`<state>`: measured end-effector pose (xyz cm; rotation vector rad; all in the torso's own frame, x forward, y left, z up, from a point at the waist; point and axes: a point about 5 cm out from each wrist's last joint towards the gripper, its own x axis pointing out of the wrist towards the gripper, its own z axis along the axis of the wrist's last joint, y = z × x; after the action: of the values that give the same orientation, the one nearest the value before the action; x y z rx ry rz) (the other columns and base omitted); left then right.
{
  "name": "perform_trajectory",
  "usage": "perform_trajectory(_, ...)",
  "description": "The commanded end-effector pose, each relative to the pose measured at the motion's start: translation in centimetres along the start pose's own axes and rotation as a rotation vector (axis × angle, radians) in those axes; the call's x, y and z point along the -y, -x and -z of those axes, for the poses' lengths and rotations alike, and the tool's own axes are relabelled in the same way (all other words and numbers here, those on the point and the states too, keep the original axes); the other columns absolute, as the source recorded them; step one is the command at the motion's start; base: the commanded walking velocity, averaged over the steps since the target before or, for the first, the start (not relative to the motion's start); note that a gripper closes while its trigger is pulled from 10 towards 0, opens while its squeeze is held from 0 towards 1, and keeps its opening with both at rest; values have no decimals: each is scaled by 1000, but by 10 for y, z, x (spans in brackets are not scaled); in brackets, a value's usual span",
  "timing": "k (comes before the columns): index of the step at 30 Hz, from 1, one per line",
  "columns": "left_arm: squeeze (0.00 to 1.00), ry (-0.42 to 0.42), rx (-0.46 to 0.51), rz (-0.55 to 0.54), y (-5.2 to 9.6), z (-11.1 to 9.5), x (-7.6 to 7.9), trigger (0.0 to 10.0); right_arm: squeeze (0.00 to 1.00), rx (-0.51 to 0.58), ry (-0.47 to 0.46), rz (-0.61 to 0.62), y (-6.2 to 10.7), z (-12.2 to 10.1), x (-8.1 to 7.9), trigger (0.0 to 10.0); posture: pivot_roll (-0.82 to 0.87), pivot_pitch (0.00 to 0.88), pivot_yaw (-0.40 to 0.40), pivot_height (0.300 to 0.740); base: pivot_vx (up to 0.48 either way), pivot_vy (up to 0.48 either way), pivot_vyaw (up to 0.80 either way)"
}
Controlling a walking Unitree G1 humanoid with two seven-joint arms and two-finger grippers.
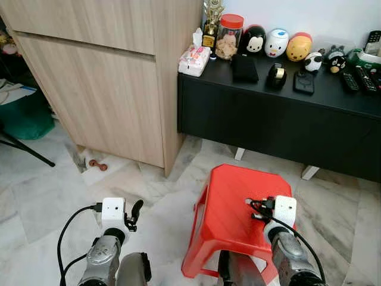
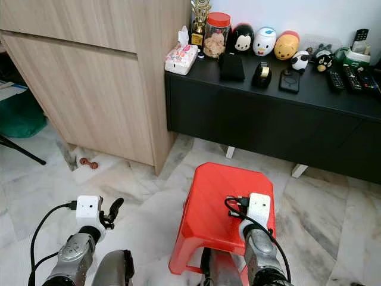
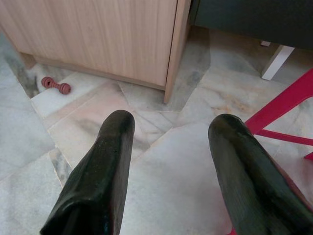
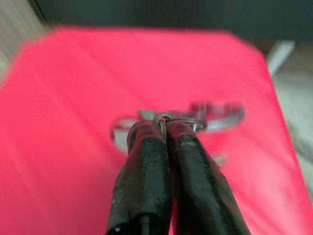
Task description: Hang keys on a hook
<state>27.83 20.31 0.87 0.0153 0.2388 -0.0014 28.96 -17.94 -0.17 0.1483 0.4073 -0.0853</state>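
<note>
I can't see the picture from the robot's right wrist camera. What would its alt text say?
Two black fingers of the right tool are pinched shut on a thin metal key ring, just above a red plastic stool. Blurred keys hang past the fingertips. A dark cabinet runs behind the stool.

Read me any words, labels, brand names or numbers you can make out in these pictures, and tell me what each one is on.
No text can be read.
Tissue pack on the black cabinet: pink print, too small to read.
Trophy: base plate, too small to read.
Red-lidded jar: no label legible.
Remote controls: button markings too small to read.
Red stool: no marking seen.
</note>
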Motion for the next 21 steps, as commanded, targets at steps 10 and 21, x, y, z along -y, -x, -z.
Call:
perform_trajectory(10,0,-15,-26,2,0,3,0,10000,0,215,58,16,-3,-36,1,0,98,98,-87,585,0,0,0)
perform_trajectory(21,0,-8,-24,4,1,4,1,10000,0,378,71,112,3,-61,8,10000,92,96,-89,585,0,0,0)
